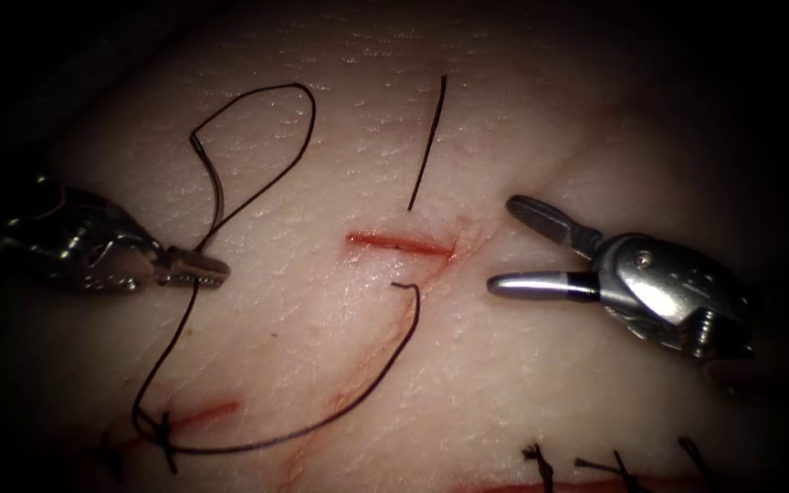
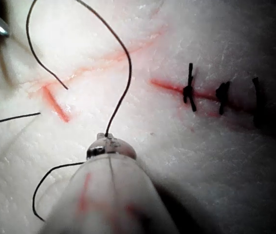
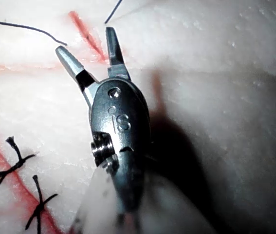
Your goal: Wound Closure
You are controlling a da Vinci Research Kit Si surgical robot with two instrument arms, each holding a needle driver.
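The short red cut lies mid-tissue. My left tool is left of it, jaws shut on the dark thread, which loops above the jaws and also hangs down in a loose bend past a knot. From that bend the thread curves right to where it enters the tissue just below the cut. A straight thread piece stands above the cut. My right tool sits right of the cut, jaws open and holding nothing. Up close, the left tool grips thread, and the right tool gapes beside the cut.
A second red cut at lower left carries the knot. Tied stitches with cut ends line another wound at the bottom right, also seen as stitches and stitches. Faint red streaks cross the tissue.
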